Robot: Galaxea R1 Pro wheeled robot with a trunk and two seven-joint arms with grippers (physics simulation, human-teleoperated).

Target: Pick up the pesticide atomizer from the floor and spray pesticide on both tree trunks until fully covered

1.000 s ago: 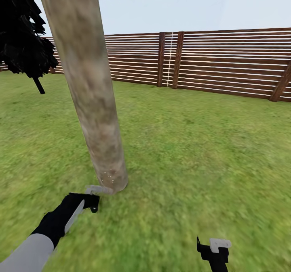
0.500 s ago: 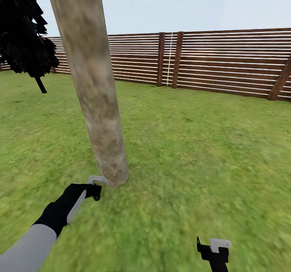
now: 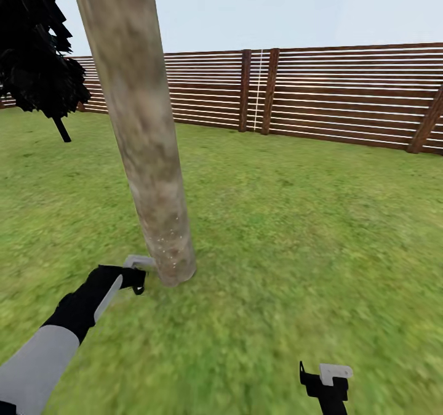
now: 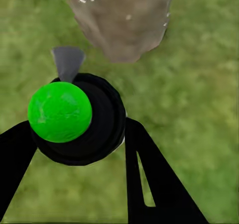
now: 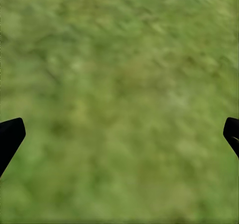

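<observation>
Atomizer (image 4: pixel 74 119) just beside trunk (image 3: pixel 144 156), seemingly apart

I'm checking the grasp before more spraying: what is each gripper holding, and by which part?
The left gripper holds the atomizer, fingers clamping its round black body below the green top. The right gripper is open over grass, holding nothing.

Open lawn (image 3: pixel 295 230) of blurry green grass, brighter toward the middle, spreading out to every side. Along the far edge, a brown fence (image 3: pixel 344 95) of horizontal slats with pale gaps between, carried on darker upright posts (image 3: pixel 271 92), one post leaning at the far right. At the far left corner, a near-black conifer (image 3: pixel 37 52) on a thin slanted stem, just in front of the fence. Above, pale blue hazy sky (image 3: pixel 277 8), even daylight, no hard shadows.
</observation>
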